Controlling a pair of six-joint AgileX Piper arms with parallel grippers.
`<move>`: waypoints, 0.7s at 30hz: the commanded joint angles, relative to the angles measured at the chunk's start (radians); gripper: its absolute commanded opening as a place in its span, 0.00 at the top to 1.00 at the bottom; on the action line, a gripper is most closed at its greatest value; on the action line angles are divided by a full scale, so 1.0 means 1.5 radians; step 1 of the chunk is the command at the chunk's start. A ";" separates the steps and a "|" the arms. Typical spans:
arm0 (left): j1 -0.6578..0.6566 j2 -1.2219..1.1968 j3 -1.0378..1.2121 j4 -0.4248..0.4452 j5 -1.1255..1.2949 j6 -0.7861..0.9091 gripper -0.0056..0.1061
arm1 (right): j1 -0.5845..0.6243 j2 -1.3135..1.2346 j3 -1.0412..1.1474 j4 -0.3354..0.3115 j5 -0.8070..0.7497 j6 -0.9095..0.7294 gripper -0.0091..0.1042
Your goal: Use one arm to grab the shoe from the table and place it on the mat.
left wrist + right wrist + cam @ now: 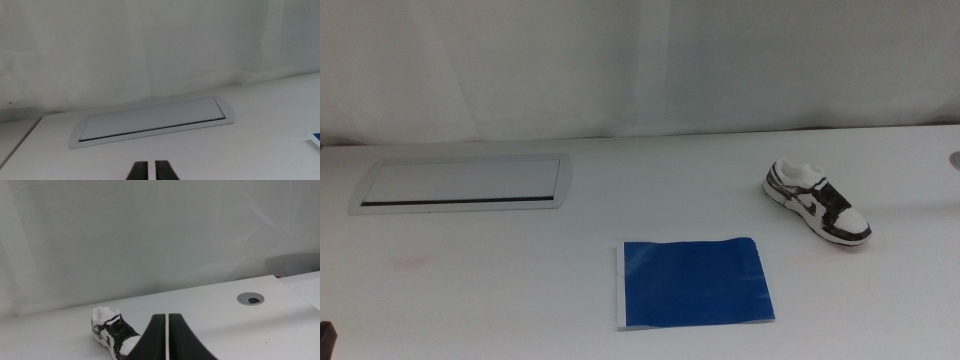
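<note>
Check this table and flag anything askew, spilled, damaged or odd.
Nothing stands out. The shoe sits upright on the table, angled, apart from the mat, which lies flat. Both grippers, left and right, wait with jaws nearly together, holding nothing.

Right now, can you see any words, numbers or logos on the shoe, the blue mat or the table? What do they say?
No readable text anywhere.
Small white sneaker with dark patterned panels: a dark swoosh-like shape on its side, no letters legible; too small.
Flat deep-blue rectangular mat: plain, white edge strip unmarked.
Silver-framed inset panel in the white tabletop: blank.
Round grey grommet: no marking readable.
Left tool and right tool: unlabelled.
</note>
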 commanded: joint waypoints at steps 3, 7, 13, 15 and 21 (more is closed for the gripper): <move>0.000 -0.002 0.026 -0.008 -0.001 -0.003 0.98 | -0.002 -0.003 0.025 -0.003 0.006 -0.003 0.94; 0.000 -0.002 0.026 -0.008 -0.001 -0.003 0.98 | -0.002 -0.003 0.025 -0.003 0.025 -0.003 0.94; 0.000 -0.002 0.026 -0.008 -0.001 -0.003 0.98 | -0.002 -0.003 0.025 -0.003 0.011 -0.005 0.92; 0.000 -0.002 0.026 -0.008 -0.001 -0.003 0.98 | -0.002 -0.003 0.025 -0.003 0.012 -0.005 0.85; 0.000 -0.002 0.026 -0.008 -0.001 -0.003 0.98 | -0.002 -0.003 0.025 0.004 0.011 -0.005 0.07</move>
